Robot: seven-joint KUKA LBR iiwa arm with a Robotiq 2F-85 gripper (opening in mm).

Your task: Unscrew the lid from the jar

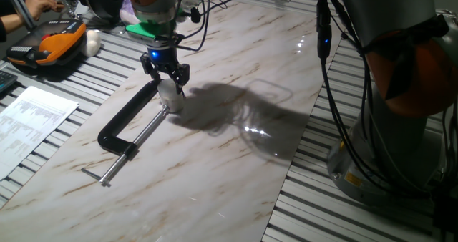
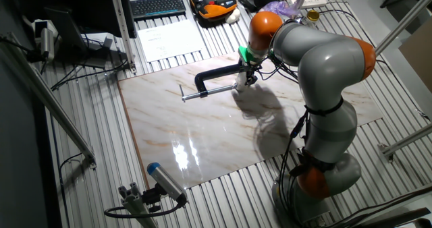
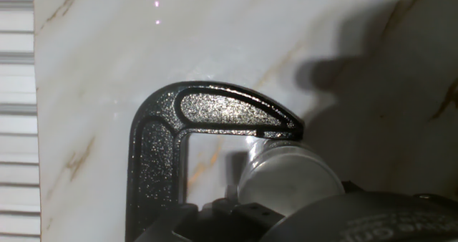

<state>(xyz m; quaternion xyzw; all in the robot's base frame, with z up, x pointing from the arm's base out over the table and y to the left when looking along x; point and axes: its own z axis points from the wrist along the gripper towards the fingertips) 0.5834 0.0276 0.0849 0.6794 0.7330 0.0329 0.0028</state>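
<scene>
The small whitish jar [image 1: 172,103] stands on the marble board, held in the mouth of a black C-clamp [image 1: 123,122]. Its round white lid [image 3: 286,176] shows at the bottom of the hand view, just under the clamp's upper arm [image 3: 229,113]. My gripper [image 1: 170,84] comes straight down onto it, with one black finger on each side of the lid [image 1: 170,90], shut on it. In the other fixed view the gripper [image 2: 246,80] and jar [image 2: 240,88] sit at the clamp's right end [image 2: 223,71]. The jar's lower part is hidden in the hand view.
The clamp's steel screw rod [image 1: 132,147] points toward the board's near-left edge. An orange and black case [image 1: 50,45] with a white lump [image 1: 93,41] lies on the slatted table at far left, beside a paper sheet [image 1: 32,124]. The arm's base [image 1: 401,127] stands at right.
</scene>
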